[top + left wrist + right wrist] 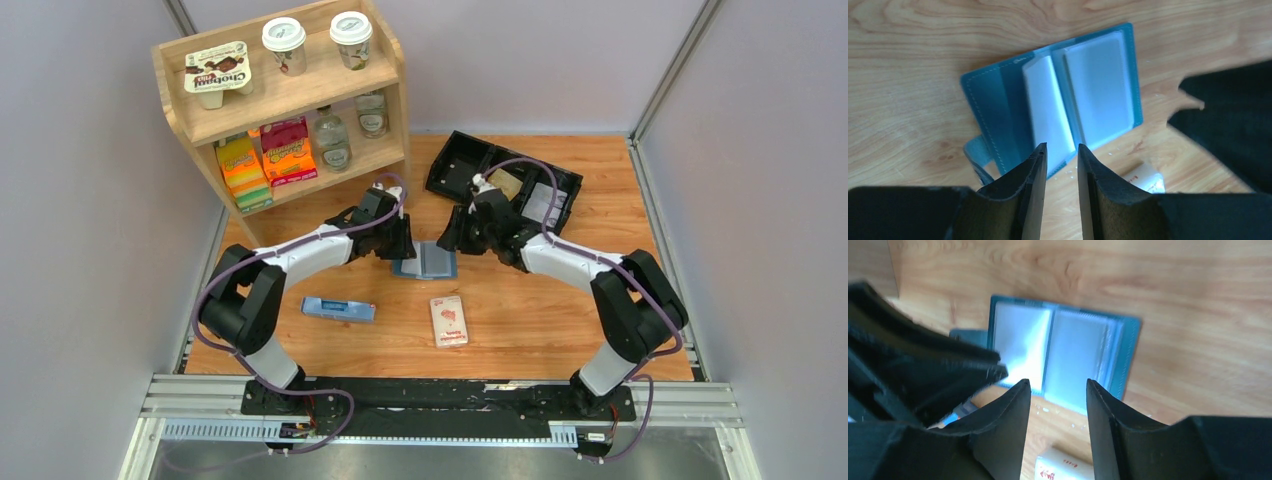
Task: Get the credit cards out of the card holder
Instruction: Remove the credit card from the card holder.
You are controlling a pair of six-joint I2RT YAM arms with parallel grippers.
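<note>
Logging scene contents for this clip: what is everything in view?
card holder: one, light blue, open, mid-table
cards: two, tan and pale grey, in tray
tray: one, black, back right
narrow box: one, pale blue, front left
pack: one, white and red, front centre
shelf: one, wooden, back left
lidded cups: two, white, top shelf
yoghurt pack: one, white, top shelf
boxes: several, yellow, orange, pink, lower shelf
bottles: two, clear, lower shelf
table: one, wooden, under all
left gripper: one, black, open, at holder's edge
right gripper: one, black, open, by holder
</note>
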